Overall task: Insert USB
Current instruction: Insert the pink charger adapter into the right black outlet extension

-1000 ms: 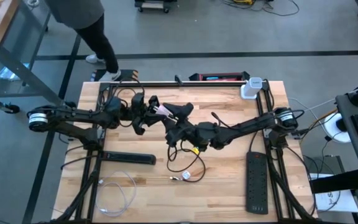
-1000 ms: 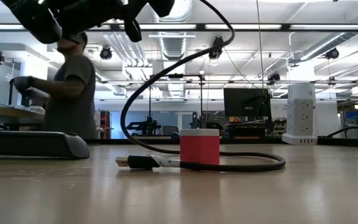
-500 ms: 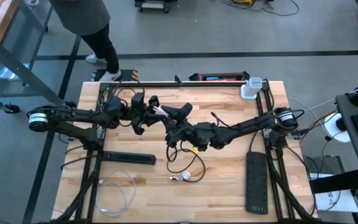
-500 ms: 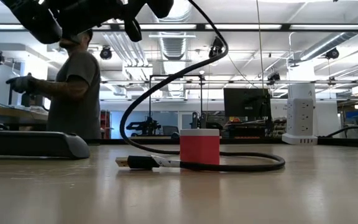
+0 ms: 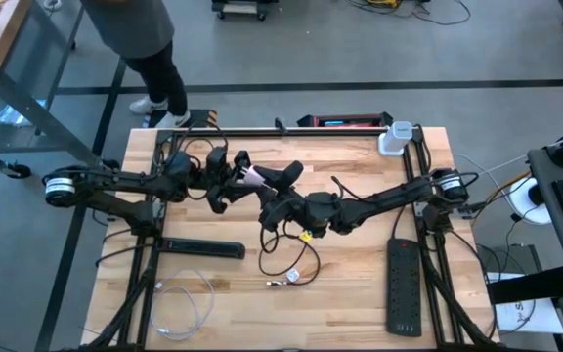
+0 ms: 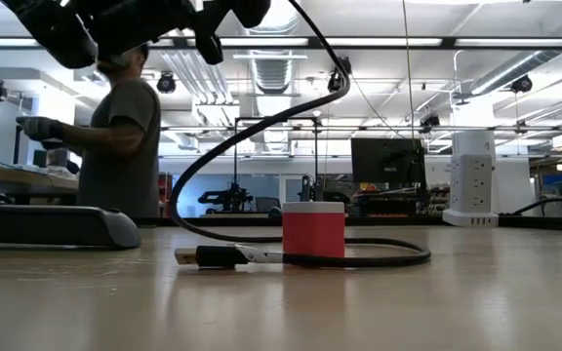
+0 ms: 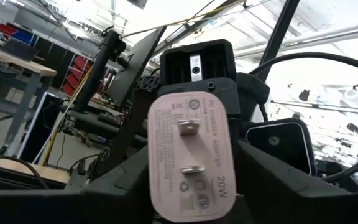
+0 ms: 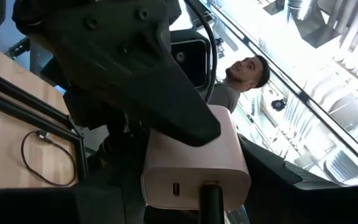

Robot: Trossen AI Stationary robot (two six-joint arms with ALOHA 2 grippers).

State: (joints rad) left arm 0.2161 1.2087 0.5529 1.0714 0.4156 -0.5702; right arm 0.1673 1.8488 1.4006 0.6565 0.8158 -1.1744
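USB cable [image 8: 211, 198] at pink charger [image 8: 196, 163] edge, mid-air between both grippers.

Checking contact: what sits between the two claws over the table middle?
The pink charger brick, held in the left claw; the right claw is closing on it too. Right wrist view.
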